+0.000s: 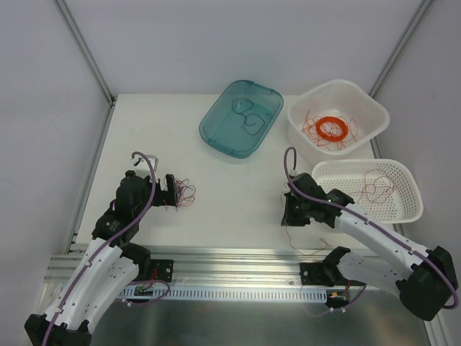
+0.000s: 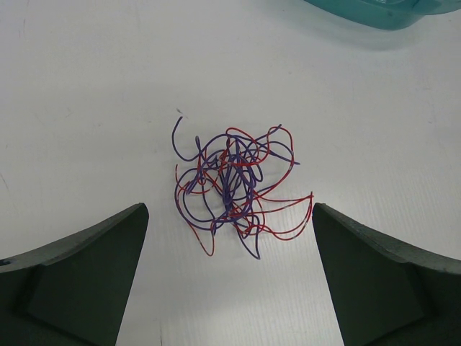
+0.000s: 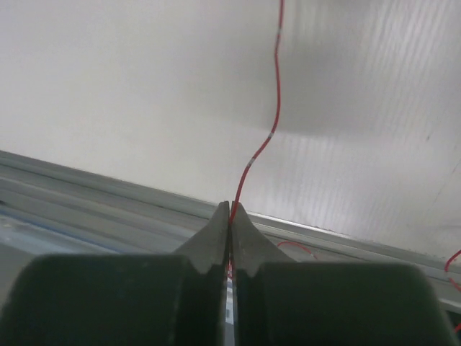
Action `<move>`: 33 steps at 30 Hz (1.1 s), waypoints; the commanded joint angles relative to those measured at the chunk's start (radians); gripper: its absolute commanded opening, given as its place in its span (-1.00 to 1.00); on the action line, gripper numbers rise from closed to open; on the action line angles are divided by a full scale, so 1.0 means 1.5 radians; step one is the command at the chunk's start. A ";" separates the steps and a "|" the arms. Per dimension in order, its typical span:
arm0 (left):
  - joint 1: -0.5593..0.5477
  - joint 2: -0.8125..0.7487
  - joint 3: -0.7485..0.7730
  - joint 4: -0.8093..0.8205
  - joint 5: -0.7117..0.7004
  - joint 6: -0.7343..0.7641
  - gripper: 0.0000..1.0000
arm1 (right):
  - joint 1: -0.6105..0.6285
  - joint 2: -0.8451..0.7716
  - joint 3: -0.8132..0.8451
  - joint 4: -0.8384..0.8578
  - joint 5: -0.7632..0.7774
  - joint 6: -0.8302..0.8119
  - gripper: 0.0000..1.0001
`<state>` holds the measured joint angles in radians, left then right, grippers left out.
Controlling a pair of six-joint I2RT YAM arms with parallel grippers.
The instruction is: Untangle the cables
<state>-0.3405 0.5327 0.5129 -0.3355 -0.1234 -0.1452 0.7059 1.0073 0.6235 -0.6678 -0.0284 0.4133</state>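
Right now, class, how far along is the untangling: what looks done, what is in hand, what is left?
Looks done: dark wires lie in the teal tray, red wires in the shallow white basket. In hand: the right gripper is shut on one red wire. Remaining: a red-and-blue wad lies tangled before the open left gripper.

Left gripper (image 1: pixel 175 192) is just short of the cables (image 1: pixel 186 192), a small red/dark wad on the table (image 1: pixel 230 202). My right gripper (image 1: pixel 292 214) is well apart, near the front edge, with a thin red wire (image 1: pixel 288 232) beside it. Teal tray (image 1: pixel 209 130) at the far side holds dark wire loops (image 1: pixel 248 119).
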 commanded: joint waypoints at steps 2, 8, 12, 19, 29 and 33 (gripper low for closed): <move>0.000 -0.006 0.007 0.010 0.009 0.006 0.98 | 0.004 -0.030 0.213 -0.068 0.004 -0.045 -0.99; 0.000 -0.007 0.007 0.012 0.010 0.007 0.98 | 0.003 0.017 0.477 -0.157 -0.002 -0.098 -0.99; 0.000 -0.012 0.006 0.011 0.007 0.006 0.98 | -0.043 0.031 0.631 -0.185 0.005 -0.131 -0.99; 0.000 -0.016 0.006 0.012 0.007 0.008 0.98 | -0.230 0.012 0.710 -0.197 0.015 -0.193 -0.99; 0.000 -0.019 0.005 0.011 0.005 0.008 0.98 | -0.537 -0.061 0.539 -0.117 0.002 -0.204 -0.99; 0.000 -0.021 0.006 0.012 0.003 0.008 0.98 | -0.606 -0.101 0.418 -0.045 0.042 -0.174 -0.99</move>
<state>-0.3405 0.5129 0.5129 -0.3351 -0.1234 -0.1448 -0.1432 0.8879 1.3476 -0.8448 -0.0021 0.1276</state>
